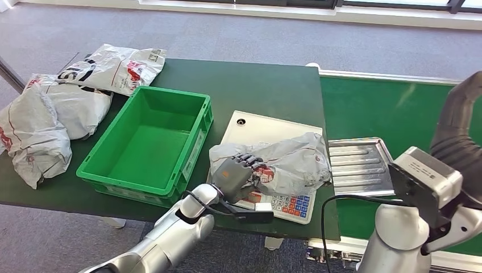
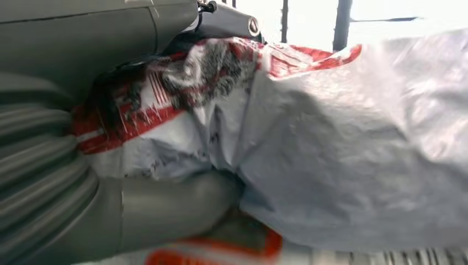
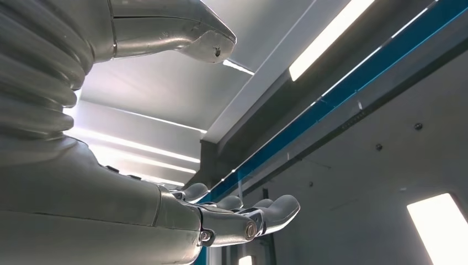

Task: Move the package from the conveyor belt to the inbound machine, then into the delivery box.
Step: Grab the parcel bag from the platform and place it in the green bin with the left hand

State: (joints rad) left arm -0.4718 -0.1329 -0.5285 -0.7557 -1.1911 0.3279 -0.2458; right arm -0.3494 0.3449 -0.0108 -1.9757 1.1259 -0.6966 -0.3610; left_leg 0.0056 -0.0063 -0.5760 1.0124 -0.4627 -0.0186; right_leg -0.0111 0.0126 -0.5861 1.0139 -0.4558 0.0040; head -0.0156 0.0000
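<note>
A crumpled grey plastic package [image 1: 290, 162] with red print lies on the white scale-like inbound machine [image 1: 250, 128] on the green table. My left hand [image 1: 236, 173] grips the package's near left end; in the left wrist view the bag [image 2: 331, 143] is pressed between the thumb [image 2: 165, 207] and the fingers above. The green delivery box [image 1: 149, 143] stands empty just left of the machine. My right hand [image 3: 237, 218] is raised with its fingers spread and nothing in it, facing the ceiling. The green conveyor belt [image 1: 392, 108] runs along the right.
Several grey packages [image 1: 62, 108] are heaped on the table's far left. A ribbed metal tray [image 1: 358, 165] lies on the belt beside the table. My right forearm and its wrist camera [image 1: 423, 182] stand at the lower right. The machine's keypad [image 1: 293, 205] is at the table's front edge.
</note>
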